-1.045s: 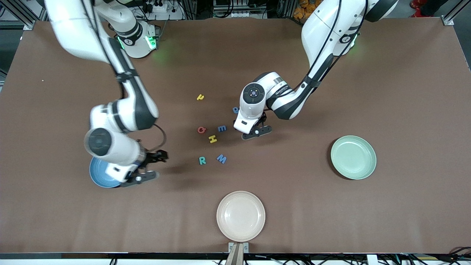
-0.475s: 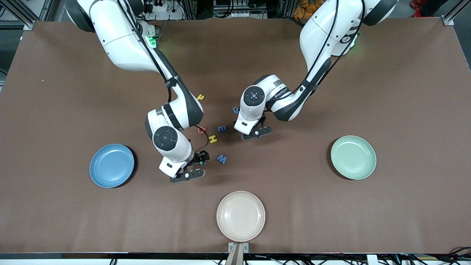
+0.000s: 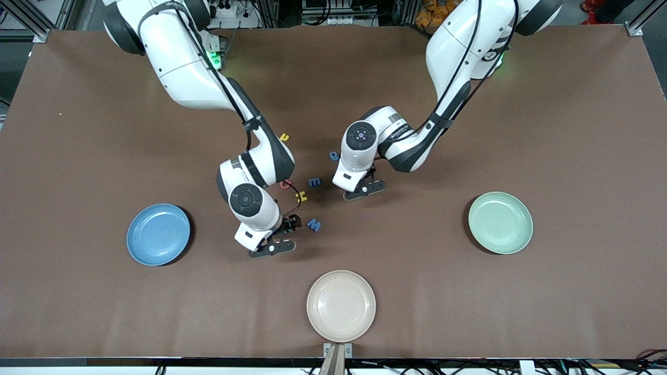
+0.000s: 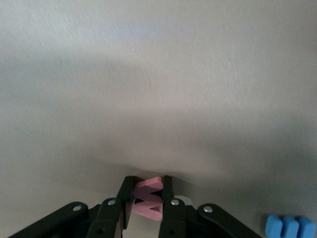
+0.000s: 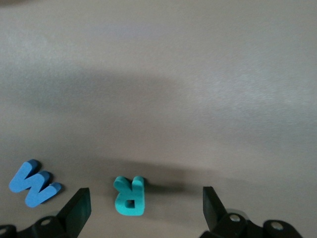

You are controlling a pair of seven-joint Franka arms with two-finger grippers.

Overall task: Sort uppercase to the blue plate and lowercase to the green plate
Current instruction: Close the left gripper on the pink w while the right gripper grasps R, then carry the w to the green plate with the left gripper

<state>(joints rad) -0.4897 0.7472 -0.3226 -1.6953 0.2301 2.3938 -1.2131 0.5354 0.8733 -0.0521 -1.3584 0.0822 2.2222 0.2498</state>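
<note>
My left gripper is shut on the red lowercase m, low at the table beside the blue lowercase m. In the front view this gripper hides the red m. My right gripper is open and straddles the teal R, with the blue M beside it. In the front view it covers the R. The blue M, yellow H, red G, blue m, a rounded blue letter and a tiny yellow letter lie mid-table. The blue plate and green plate are empty.
A cream-white plate sits near the front camera's edge of the table, nearer than the letters. The blue plate is toward the right arm's end, the green plate toward the left arm's end. The right arm's elbow hangs over the G and the yellow letter.
The right arm swung from over the blue plate to the letters and now stands over the R. The left gripper closed on the red m.
</note>
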